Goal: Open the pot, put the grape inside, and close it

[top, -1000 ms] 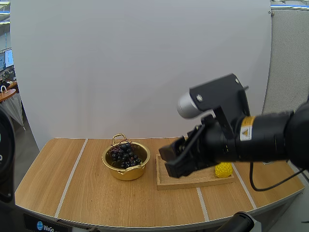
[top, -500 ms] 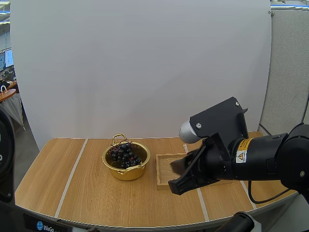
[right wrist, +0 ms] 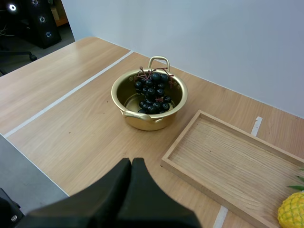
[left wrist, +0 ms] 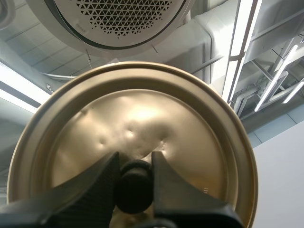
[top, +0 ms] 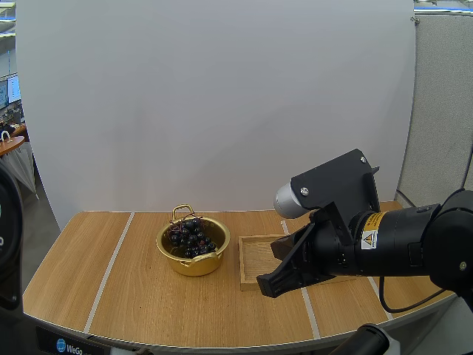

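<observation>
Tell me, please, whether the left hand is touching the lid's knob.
Touching: in the left wrist view, the left hand pinches the black knob of the lid from both sides.

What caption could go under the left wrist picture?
The left gripper pinches the gold lid by its black knob.

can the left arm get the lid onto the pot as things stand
Probably yes. The left gripper pinches the lid by its knob, and the pot stands open with the grapes inside and nothing over it. The right gripper, shut, sits aside by the front of the tray.
</observation>
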Robot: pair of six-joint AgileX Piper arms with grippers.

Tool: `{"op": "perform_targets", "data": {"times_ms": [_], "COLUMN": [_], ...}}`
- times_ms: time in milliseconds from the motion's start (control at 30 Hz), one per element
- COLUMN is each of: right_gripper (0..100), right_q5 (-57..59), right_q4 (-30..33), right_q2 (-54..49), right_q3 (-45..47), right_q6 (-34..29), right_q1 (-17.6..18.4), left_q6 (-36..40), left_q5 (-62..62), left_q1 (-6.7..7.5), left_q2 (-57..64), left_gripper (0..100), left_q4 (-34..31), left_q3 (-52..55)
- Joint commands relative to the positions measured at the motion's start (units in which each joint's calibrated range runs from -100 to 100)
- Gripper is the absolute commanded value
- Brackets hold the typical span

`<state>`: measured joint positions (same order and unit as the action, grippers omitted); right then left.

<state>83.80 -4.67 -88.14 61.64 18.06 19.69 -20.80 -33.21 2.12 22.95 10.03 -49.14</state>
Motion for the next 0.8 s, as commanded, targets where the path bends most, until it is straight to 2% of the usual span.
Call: {"op": "perform_targets", "data": {"times_ms": [0, 400, 467, 700, 767], "right_gripper": [0, 0, 0, 0, 0], "right_q5": [-0.62, -0.62, -0.62, -0.62, -0.62], "right_q4": [0.01, 0.01, 0.01, 0.01, 0.01], "right_q2": [-0.44, -0.44, -0.44, -0.44, -0.44], "right_q3": [0.08, 0.08, 0.08, 0.08, 0.08], "right_q6": [-0.18, -0.18, -0.18, -0.18, -0.18], "right_q1": [0.01, 0.01, 0.01, 0.01, 0.01], "left_q6": [0.38, 0.79, 0.78, 0.69, 0.69], "left_q5": [1.49, -1.35, -12.08, -63.02, -66.79], "left_q1": [-0.07, -0.07, -0.07, -0.07, -0.07], "left_q2": [-0.05, 0.08, 1.5, 3.78, 3.26], "left_gripper": [0, 0, 0, 0, 0], "left_q4": [-0.07, -0.07, -0.07, 0.62, 0.62], "left_q3": [-0.28, -0.28, -0.28, -0.28, -0.12]}}
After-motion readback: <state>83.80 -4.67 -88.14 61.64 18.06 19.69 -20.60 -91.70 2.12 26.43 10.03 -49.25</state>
